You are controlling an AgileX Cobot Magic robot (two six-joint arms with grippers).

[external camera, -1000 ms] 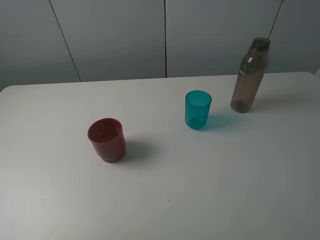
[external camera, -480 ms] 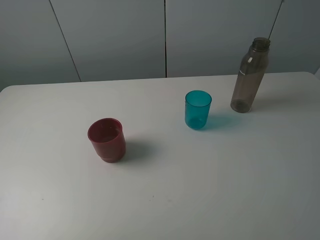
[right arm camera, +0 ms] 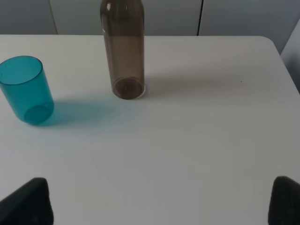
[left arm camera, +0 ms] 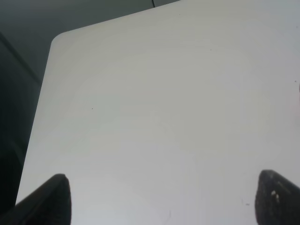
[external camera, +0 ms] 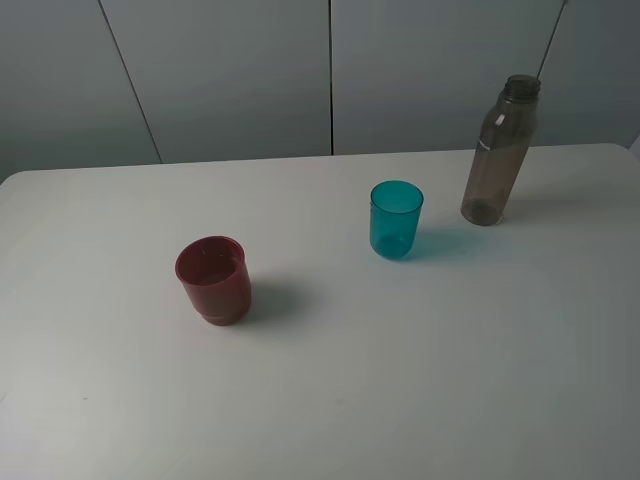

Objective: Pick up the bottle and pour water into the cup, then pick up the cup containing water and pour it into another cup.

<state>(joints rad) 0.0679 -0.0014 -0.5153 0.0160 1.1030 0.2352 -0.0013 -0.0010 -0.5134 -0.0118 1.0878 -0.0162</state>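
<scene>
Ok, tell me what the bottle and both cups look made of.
Bottle: smoky grey-brown translucent plastic, probably; its base shows through the wall.
Teal cup: translucent glossy plastic, seemingly; it casts a teal-tinted shadow.
Red cup: opaque dark red, likely plastic with a dull sheen.

Soft even light, shadows falling right of red cup (external camera: 213, 279), pincer tips blurred

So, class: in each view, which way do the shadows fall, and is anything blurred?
Exterior high: the red cup, teal cup and bottle cast soft shadows to their right. Right wrist: the teal cup's shadow is tinted blue; the fingertips are dark blurs. Left wrist: only bare table and blurred fingertips.
</scene>
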